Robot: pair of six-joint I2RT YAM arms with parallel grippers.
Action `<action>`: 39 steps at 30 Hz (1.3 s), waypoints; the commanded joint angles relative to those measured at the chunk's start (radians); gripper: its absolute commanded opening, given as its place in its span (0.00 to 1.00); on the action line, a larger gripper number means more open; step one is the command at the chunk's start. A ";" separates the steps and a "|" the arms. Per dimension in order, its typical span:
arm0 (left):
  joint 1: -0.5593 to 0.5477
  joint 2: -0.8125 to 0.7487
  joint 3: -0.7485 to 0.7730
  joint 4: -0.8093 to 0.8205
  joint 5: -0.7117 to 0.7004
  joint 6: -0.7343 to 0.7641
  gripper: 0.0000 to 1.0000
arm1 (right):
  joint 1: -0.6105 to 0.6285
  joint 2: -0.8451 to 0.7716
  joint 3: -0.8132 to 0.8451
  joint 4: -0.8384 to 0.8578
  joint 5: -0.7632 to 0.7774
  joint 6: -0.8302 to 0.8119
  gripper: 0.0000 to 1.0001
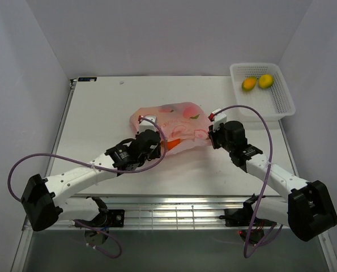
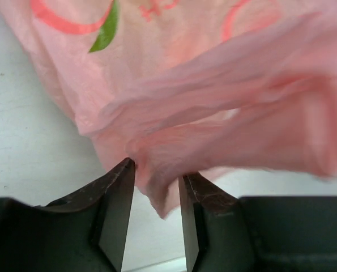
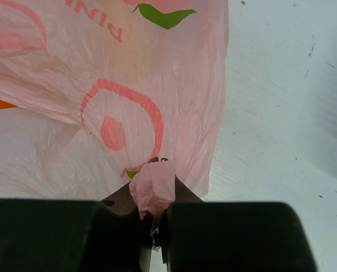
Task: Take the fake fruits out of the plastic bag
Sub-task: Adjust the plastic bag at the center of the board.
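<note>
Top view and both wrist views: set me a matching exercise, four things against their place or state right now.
1 left gripper
2 right gripper
3 yellow fruits
4 plastic bag

a in the white basket
b fingers apart, bag fold between them
c lying between both grippers
d fingers shut on bag film

Pairs: 1-b, 2-d, 3-a, 4-c

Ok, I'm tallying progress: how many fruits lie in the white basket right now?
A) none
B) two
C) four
B: two yellow-orange fruits, one beside the other, lie in the white basket, away from the plastic bag.
</note>
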 commanded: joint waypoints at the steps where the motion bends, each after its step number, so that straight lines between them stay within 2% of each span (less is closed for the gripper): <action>1: -0.086 -0.049 0.187 -0.100 -0.069 0.091 0.48 | -0.005 -0.035 -0.008 0.040 0.100 0.013 0.08; 3: -0.126 -0.054 0.248 -0.101 -0.025 0.186 0.54 | -0.015 -0.049 -0.002 0.041 0.116 -0.005 0.08; 4: -0.132 -0.057 0.309 -0.100 -0.017 0.209 0.67 | -0.021 -0.050 0.003 0.041 0.117 -0.011 0.11; 5: -0.138 -0.059 0.339 -0.095 -0.011 0.238 0.74 | -0.028 -0.056 0.008 0.041 0.123 -0.014 0.12; 6: -0.138 -0.062 0.363 -0.071 0.006 0.259 0.75 | -0.045 -0.058 0.020 0.041 0.128 -0.014 0.13; 8: -0.138 -0.075 0.400 -0.027 0.004 0.298 0.96 | -0.067 -0.058 0.034 0.044 0.107 -0.016 0.13; 10: -0.138 -0.071 0.419 0.036 -0.019 0.377 0.98 | -0.105 -0.049 0.052 0.058 0.047 -0.019 0.14; 14: -0.138 0.041 0.520 0.092 -0.114 0.505 0.98 | -0.145 -0.009 0.098 0.104 -0.050 -0.057 0.12; 18: -0.112 0.281 0.736 0.005 -0.116 0.552 0.98 | -0.168 0.042 0.168 0.101 -0.081 -0.105 0.14; 21: -0.052 0.412 0.831 -0.081 0.014 0.562 0.98 | -0.170 0.036 0.198 0.049 -0.073 -0.076 0.44; 22: -0.014 0.438 0.877 -0.097 0.074 0.588 0.98 | -0.170 0.013 0.196 0.040 -0.064 -0.054 0.77; 23: 0.001 0.466 0.899 -0.133 0.199 0.605 0.98 | -0.168 -0.002 0.187 0.038 -0.055 -0.007 0.98; 24: 0.009 0.493 0.923 -0.153 0.237 0.619 0.98 | -0.168 -0.018 0.183 0.037 -0.048 0.019 0.90; 28: 0.009 0.618 1.020 -0.264 0.242 0.636 0.98 | -0.170 -0.108 0.156 0.003 0.016 0.136 0.90; 33: -0.006 0.612 0.912 -0.281 0.283 0.673 0.98 | -0.171 -0.211 0.123 -0.032 0.005 0.214 0.90; 39: -0.055 0.569 0.787 -0.252 0.202 0.745 0.98 | -0.171 -0.259 0.110 -0.042 -0.048 0.225 0.90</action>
